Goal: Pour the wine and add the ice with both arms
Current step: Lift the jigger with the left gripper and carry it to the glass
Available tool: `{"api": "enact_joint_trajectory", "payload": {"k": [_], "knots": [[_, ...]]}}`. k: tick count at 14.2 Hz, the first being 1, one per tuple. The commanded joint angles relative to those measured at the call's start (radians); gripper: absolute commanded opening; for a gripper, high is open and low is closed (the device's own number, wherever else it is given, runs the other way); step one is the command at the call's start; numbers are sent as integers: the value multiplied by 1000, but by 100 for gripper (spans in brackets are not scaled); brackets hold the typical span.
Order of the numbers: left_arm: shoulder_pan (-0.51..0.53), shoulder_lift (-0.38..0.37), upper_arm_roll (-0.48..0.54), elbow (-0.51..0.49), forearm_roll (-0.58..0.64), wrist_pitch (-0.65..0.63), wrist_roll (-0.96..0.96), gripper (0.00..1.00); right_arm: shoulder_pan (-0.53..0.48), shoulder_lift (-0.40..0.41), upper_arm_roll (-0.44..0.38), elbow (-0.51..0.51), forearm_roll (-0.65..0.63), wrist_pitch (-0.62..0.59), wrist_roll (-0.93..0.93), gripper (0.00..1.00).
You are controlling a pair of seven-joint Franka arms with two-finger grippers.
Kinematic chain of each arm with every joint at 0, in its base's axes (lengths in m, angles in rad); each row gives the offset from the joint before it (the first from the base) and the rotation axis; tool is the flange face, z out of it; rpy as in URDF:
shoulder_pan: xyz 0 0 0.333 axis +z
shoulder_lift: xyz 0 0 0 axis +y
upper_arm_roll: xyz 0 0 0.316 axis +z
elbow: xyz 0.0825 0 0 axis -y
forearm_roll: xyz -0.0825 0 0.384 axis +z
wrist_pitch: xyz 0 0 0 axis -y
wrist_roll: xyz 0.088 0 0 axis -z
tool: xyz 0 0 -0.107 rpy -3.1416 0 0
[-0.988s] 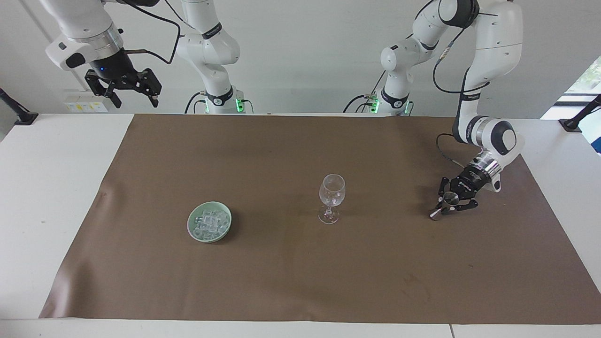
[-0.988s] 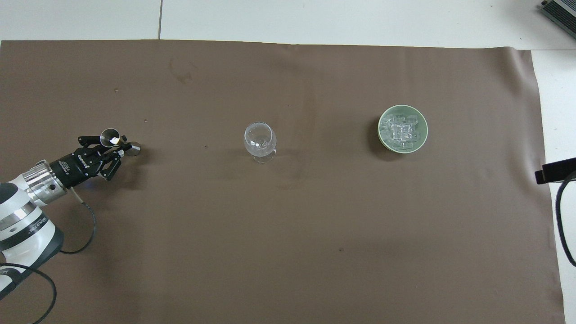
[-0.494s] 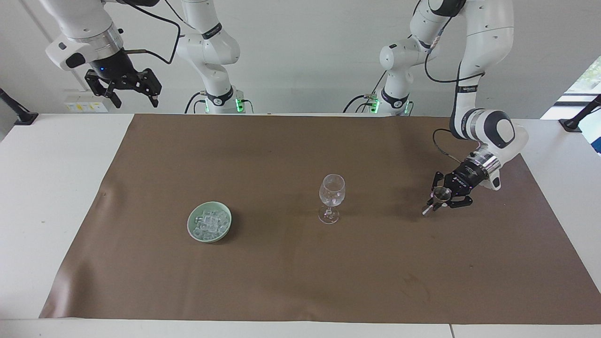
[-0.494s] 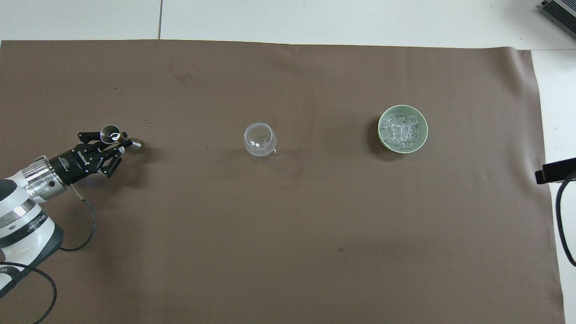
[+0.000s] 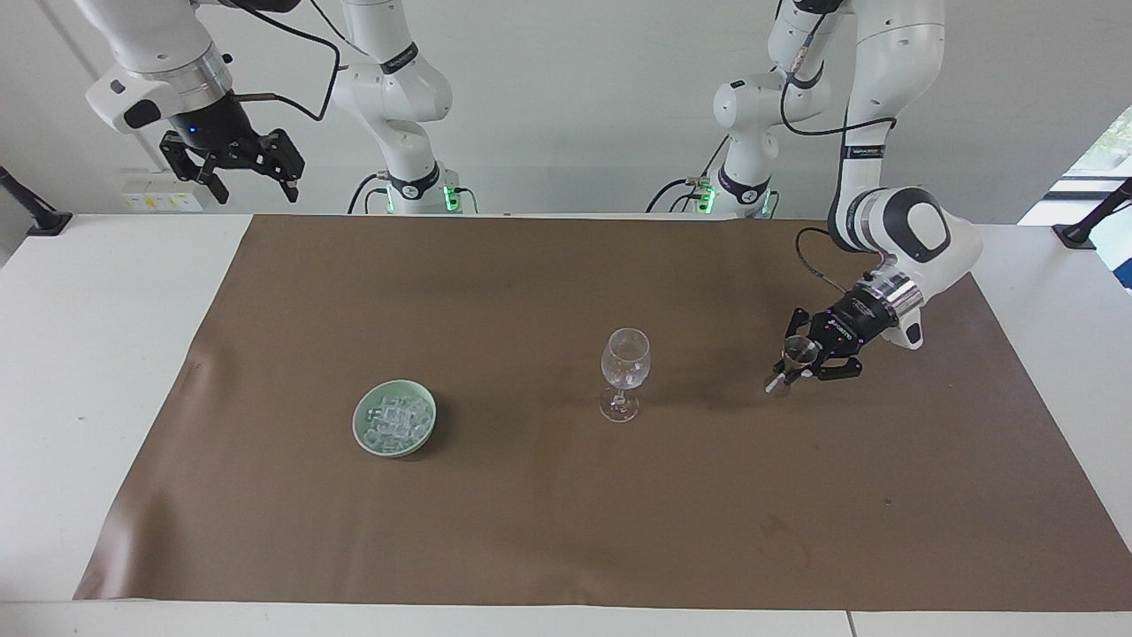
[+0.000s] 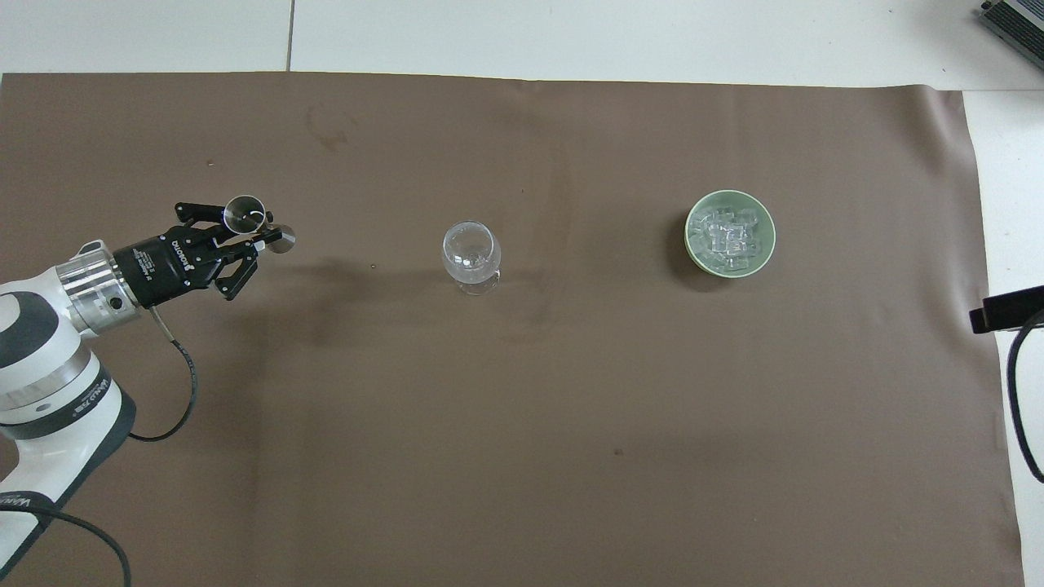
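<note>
Facing view: the left gripper (image 5: pixel 806 365) is clamped on a shiny steel jigger (image 5: pixel 792 362), hourglass in shape and tilted, held over the brown mat (image 5: pixel 566 531) toward the left arm's end of the table. A clear stemmed glass (image 5: pixel 624 373) stands upright mid-mat, well apart from the jigger. Toward the right arm's end sits a pale green round bowl (image 5: pixel 361 423) heaped with glassy ice (image 5: pixel 394 420) cubes. The right gripper (image 5: pixel 234 161) waits high over the white table's (image 5: pixel 80 354) edge, black fingers spread and empty.

Overhead view: the left gripper (image 6: pixel 249 241) holds the jigger (image 6: pixel 255 222) at its waist, the open mouth showing as a bright ring. The glass (image 6: pixel 471 256) stands between jigger and bowl (image 6: pixel 693 214). The ice (image 6: pixel 728 238) glints in a jumbled pile. The mat (image 6: pixel 522 424) is smooth and matte, faintly stained.
</note>
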Motion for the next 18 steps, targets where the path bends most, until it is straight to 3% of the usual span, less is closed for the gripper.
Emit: {"api": "enact_joint_trajectory", "payload": {"k": [1,11,18], "knots": [[-51,-56,11,-20,12,22,-62,0,-2,-10,1,-3,13,-6,-10,100],[-295,-111,9,-22,12,295,-153,0,-2,-10,1,-3,13,-6,-10,100],[-381,-112,6,-14,12,395,-191,0,-2,-10,1,-3,11,-6,-10,100]]}}
